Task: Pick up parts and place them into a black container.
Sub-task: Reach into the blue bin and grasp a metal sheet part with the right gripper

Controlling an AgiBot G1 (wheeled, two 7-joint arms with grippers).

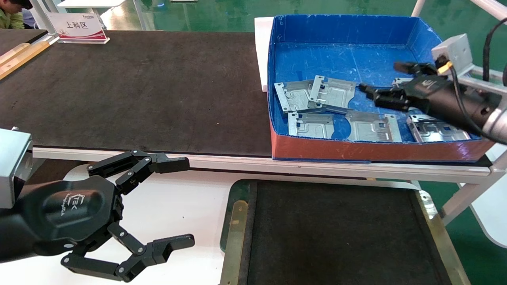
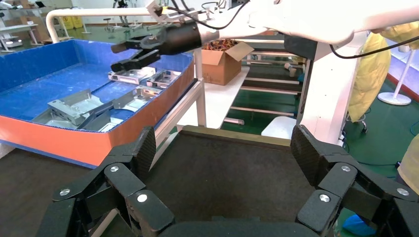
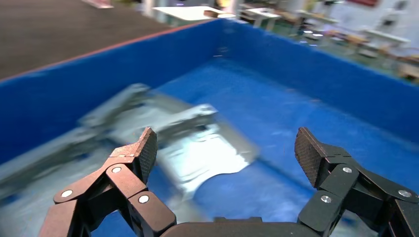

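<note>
Several silver-grey stamped plates (image 1: 332, 95) lie in the deep blue box (image 1: 348, 27) with a red-brown front, on the table at the right. My right gripper (image 1: 382, 79) is open and empty, hovering inside the box above the plates. In the right wrist view a plate (image 3: 202, 148) lies on the blue floor below the open fingers (image 3: 141, 150). The black container (image 1: 336, 233), with matte black floor and brass rim (image 1: 233, 233), stands empty in front of the table. My left gripper (image 1: 180, 202) is open and empty at the lower left, beside the container.
A dark mat (image 1: 138, 91) covers the table left of the blue box. A white sign (image 1: 77, 27) stands at the far left edge. A white foam block (image 1: 262, 51) leans against the box's left wall. A white surface (image 1: 178, 206) lies under my left gripper.
</note>
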